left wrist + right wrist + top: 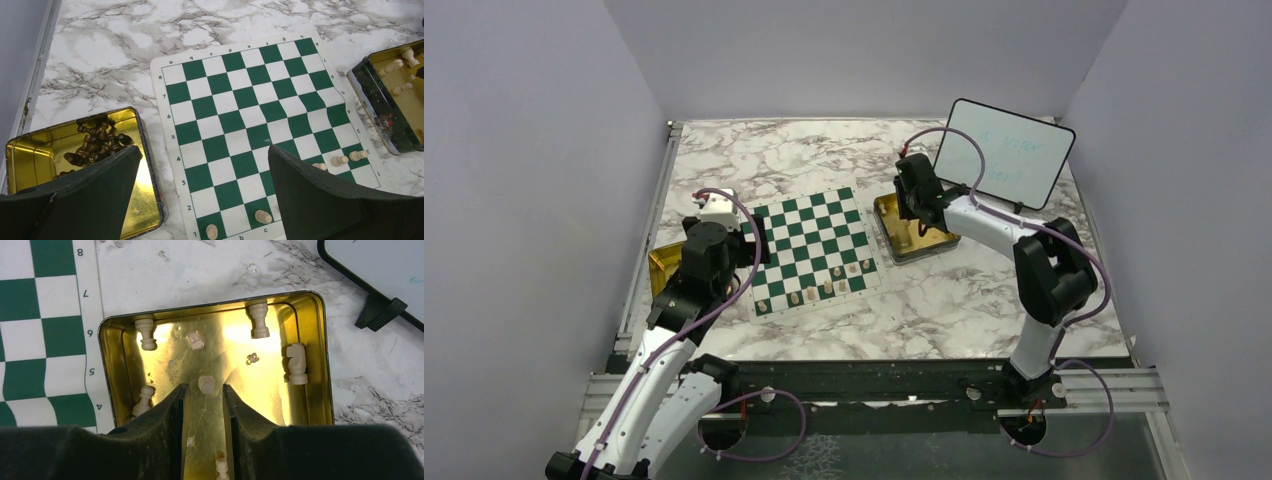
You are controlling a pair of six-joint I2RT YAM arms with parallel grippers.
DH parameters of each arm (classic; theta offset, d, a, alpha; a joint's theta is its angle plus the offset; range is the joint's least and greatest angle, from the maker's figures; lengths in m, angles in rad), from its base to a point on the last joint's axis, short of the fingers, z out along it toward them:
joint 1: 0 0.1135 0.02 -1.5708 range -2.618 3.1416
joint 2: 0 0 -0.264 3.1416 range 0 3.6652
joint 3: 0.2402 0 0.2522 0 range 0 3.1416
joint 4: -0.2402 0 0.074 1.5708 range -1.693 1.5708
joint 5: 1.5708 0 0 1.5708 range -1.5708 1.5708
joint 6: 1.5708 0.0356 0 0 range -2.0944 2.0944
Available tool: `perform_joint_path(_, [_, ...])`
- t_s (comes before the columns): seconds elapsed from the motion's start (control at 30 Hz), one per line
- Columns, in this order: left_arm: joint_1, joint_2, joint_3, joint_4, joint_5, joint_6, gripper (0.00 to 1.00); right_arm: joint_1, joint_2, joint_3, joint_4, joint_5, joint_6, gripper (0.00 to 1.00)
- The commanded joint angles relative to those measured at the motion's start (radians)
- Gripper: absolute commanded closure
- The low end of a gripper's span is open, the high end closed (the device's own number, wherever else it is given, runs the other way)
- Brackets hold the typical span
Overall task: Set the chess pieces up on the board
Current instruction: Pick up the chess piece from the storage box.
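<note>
The green-and-white board lies mid-table, with several cream chess pieces along its near rows. My left gripper hangs wide open over the board's left edge, holding nothing; two cream pawns stand below it. My right gripper is low inside the gold tin, its jaws part open. A cream pawn stands between the fingertips, with a slim gap on each side. More cream pieces lie in that tin, among them a knight and a rook.
A second gold tin holding a heap of dark pieces sits left of the board. A framed whiteboard stands propped at the back right, just behind the right tin. Grey walls enclose the marble table.
</note>
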Motion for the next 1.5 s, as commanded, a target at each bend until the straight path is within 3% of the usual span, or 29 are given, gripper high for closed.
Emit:
perform_joint_path(0.0, [-0.005, -0.014, 0.011, 0.011, 0.014, 0.009, 0.01, -0.020, 0.057, 0.004, 0.050, -0.022, -0.007, 0.65])
perform_joint_path(0.5, [-0.005, -0.020, 0.010, 0.011, 0.013, 0.010, 0.01, -0.047, 0.132, 0.009, 0.057, -0.065, 0.001, 0.72])
perform_joint_path(0.83, [-0.005, -0.021, 0.010, 0.011, 0.013, 0.010, 0.01, -0.047, 0.104, 0.004, 0.042, -0.065, 0.004, 0.80])
perform_joint_path(1.47, [-0.005, -0.015, 0.010, 0.011, 0.013, 0.010, 0.01, -0.046, 0.033, 0.063, -0.098, -0.121, 0.012, 0.84])
